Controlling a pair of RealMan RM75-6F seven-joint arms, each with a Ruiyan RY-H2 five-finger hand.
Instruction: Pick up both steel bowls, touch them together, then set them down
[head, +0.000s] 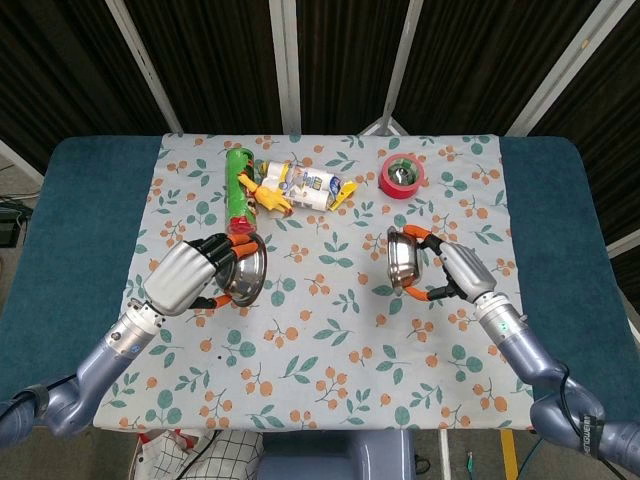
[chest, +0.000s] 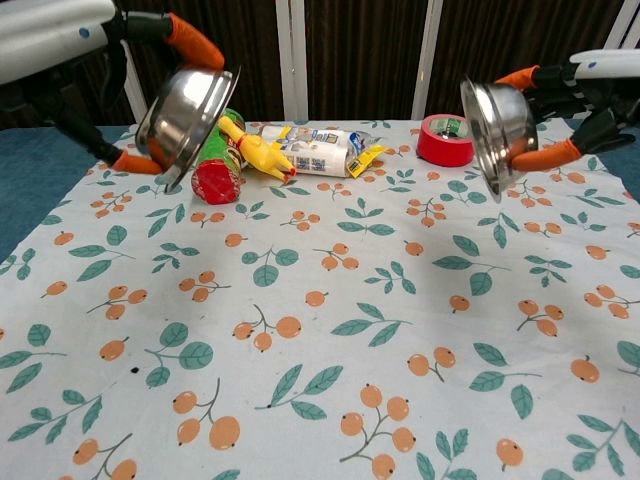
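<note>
Steel bowls held well apart above the patterned cloth (head: 330, 330): left hand (head: 185, 277) clamps the left bowl (head: 243, 275); right hand (head: 455, 270) clamps the right bowl (head: 402, 260), both tilted.
</note>
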